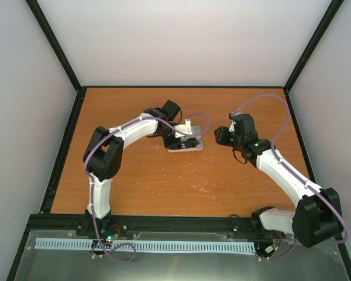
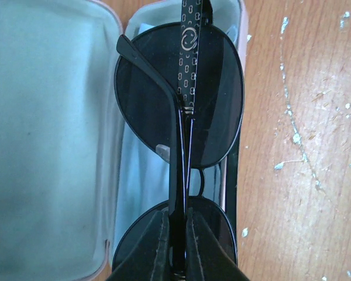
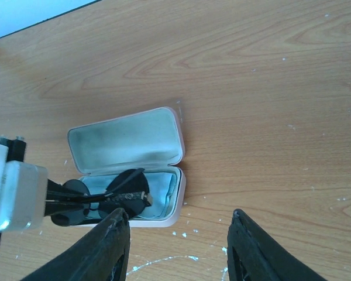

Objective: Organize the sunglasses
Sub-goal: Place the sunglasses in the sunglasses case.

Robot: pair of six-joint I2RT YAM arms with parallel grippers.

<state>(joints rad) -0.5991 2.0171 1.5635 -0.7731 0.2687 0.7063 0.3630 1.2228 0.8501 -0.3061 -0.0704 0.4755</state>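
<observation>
- Left pincer (image 2: 176, 225) sits nearest, clamped narrowly on the folded arms of the sunglasses (image 2: 216, 99).
- Sunglasses hang over the base of the open pink case (image 2: 47, 117) on the desk (image 2: 298, 88); contact with the lining is unclear.
- Risk: one arm angles toward the lid side, so letting go askew could leave it across the hinge, blocking closure.
- Right pincer (image 3: 178, 219) gapes wide, empty, near the case.

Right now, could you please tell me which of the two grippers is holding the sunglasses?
The left gripper: its fingers pinch the sunglasses by their folded arms over the open pink case. The right gripper hangs open and empty.
</observation>
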